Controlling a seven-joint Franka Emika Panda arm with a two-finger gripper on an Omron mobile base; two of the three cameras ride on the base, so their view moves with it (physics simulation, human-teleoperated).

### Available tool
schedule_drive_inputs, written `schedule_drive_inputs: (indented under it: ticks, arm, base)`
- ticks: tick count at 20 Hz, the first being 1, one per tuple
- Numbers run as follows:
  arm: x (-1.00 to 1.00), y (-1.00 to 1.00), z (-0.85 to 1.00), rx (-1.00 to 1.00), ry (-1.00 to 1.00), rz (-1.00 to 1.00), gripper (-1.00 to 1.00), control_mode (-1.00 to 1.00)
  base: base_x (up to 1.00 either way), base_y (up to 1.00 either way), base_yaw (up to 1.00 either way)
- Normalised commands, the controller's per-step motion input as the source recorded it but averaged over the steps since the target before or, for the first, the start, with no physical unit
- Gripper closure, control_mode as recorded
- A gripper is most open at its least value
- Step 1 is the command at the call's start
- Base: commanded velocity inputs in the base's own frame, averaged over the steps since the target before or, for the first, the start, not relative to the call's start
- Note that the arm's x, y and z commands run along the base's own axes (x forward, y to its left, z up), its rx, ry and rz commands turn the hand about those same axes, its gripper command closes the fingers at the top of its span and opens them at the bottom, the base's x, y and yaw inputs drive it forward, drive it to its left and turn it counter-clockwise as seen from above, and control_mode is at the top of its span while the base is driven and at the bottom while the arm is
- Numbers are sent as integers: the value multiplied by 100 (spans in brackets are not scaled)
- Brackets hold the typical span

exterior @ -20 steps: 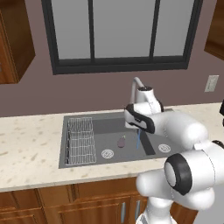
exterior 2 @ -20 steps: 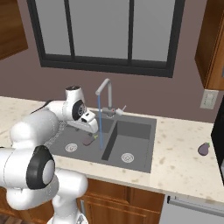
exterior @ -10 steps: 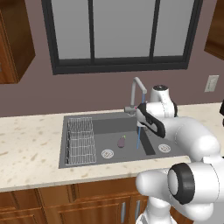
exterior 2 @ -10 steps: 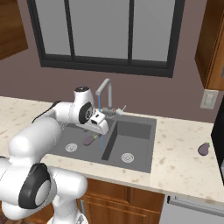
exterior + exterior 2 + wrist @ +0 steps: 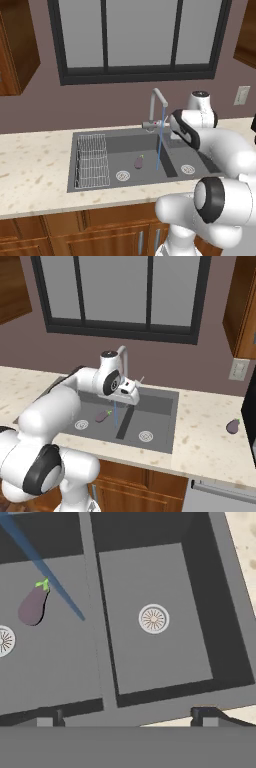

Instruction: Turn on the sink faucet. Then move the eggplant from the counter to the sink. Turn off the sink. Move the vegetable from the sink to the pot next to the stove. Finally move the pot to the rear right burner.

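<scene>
the small purple eggplant (image 5: 33,605) is lying in the grey metal sink (image 5: 165,677), beside the thin blue water stream (image 5: 159,152). the white arm's gripper (image 5: 130,716) is hanging over the sink with its jaws wide apart and empty, likely because the bent silver faucet (image 5: 156,106) needs turning off.

Two flanking views, one downward over sink (image 5: 95,662)

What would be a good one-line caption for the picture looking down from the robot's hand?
Open gripper above a double sink: eggplant in one basin beside the running water.

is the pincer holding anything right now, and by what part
Nothing is held. The pincer is open over the sink, and the eggplant lies loose in the left basin beside the water stream.
</scene>
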Motion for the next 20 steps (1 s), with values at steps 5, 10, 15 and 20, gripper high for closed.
schedule_drive_inputs:
  ticks: [5, 10, 15, 20]
  arm:
    - [35, -62, 1, 4, -3, 20, -100, -100]
    - [46, -57, 0, 5, -3, 20, -100, -100]
    - [33, -36, -4, 7, -1, 11, -100, -100]
    - [15, -23, -28, 9, -15, 10, -100, -100]
  base:
    - [0, 0, 0]
    - [0, 0, 0]
    - [0, 0, 0]
    - [0, 0, 0]
